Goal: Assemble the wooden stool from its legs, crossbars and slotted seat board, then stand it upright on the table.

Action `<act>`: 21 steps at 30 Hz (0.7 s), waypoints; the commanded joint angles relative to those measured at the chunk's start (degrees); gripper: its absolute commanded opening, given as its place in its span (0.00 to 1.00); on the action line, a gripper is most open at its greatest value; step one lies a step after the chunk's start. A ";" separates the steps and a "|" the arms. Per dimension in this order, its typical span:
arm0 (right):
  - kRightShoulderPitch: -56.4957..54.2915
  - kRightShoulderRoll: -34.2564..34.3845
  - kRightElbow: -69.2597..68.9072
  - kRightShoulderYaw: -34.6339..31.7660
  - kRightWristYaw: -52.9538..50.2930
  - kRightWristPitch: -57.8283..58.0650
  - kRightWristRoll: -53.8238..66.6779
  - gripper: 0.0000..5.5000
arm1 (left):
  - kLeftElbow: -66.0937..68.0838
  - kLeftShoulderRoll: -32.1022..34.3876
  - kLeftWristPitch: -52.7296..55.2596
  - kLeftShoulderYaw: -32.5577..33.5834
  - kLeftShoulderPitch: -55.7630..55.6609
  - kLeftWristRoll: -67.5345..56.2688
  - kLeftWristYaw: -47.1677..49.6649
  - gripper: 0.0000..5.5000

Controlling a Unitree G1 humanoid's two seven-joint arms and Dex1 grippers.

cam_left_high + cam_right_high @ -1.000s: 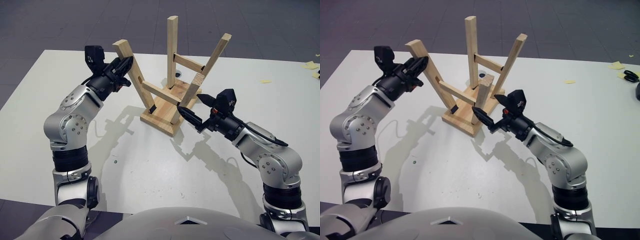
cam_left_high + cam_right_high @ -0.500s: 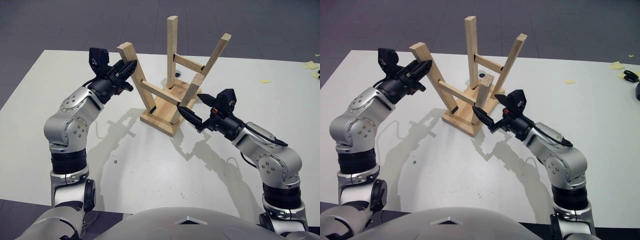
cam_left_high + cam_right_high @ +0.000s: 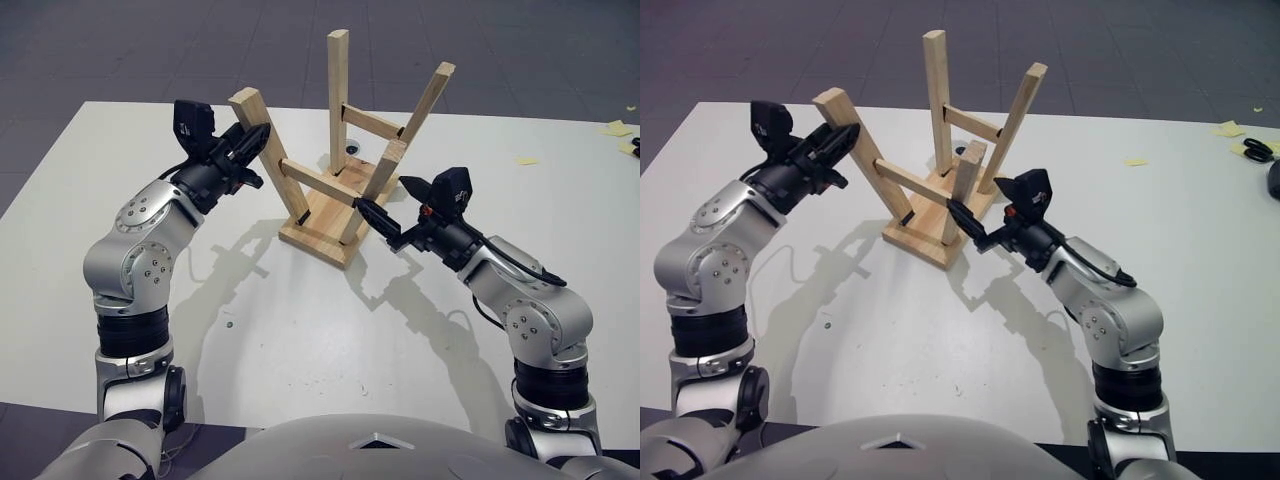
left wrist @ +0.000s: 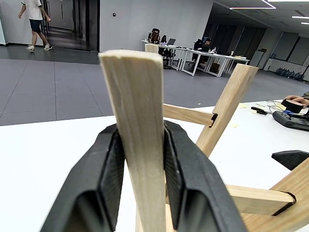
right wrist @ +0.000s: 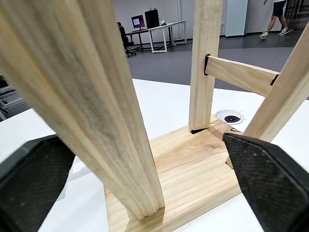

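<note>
The wooden stool lies upside down, its seat board (image 3: 318,236) flat on the white table (image 3: 120,160) and its legs pointing up, joined by crossbars (image 3: 318,183). My left gripper (image 3: 256,142) is shut on the near-left leg (image 3: 262,130) just below its top end; the left wrist view shows both pads (image 4: 110,169) pressed against that leg (image 4: 140,145). My right gripper (image 3: 392,200) is open and straddles the near-right leg (image 3: 382,178) about halfway up. In the right wrist view its fingers (image 5: 263,169) stand wide on either side of that leg (image 5: 111,111).
A round cable hole (image 3: 352,147) sits in the table behind the stool. Yellow paper scraps (image 3: 527,160) lie at the far right, and dark tools (image 3: 1260,150) rest at the right edge. The table's near and left areas offer free room.
My left gripper moved only slightly and stayed shut on the near-left leg. My right gripper stayed about where it was at the near-right leg, so its open fingers still flank it.
</note>
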 commanded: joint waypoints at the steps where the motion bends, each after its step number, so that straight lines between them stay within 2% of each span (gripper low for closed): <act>1: -0.82 0.45 0.61 0.05 -0.80 -0.02 -1.20 0.98 | 1.27 -0.33 1.05 -1.86 1.21 1.95 0.37 0.19; 8: -1.39 0.16 0.00 0.41 0.86 1.21 -0.05 0.98 | 1.78 -1.90 -0.13 -4.85 0.00 3.37 0.16 0.19; 13: -5.46 0.32 -1.19 -5.55 3.03 5.41 11.01 0.98 | 1.93 -2.13 -0.26 -5.30 0.13 3.95 -0.34 0.19; 17: -13.60 -1.70 1.14 -12.45 2.99 8.17 21.72 0.98 | 2.96 -2.13 -0.74 -5.34 -0.05 4.54 -0.77 0.19; 21: -27.81 -0.36 10.73 -17.89 -1.39 7.14 30.90 0.98 | 3.76 -1.47 -1.12 -4.66 -0.68 4.62 -1.27 0.19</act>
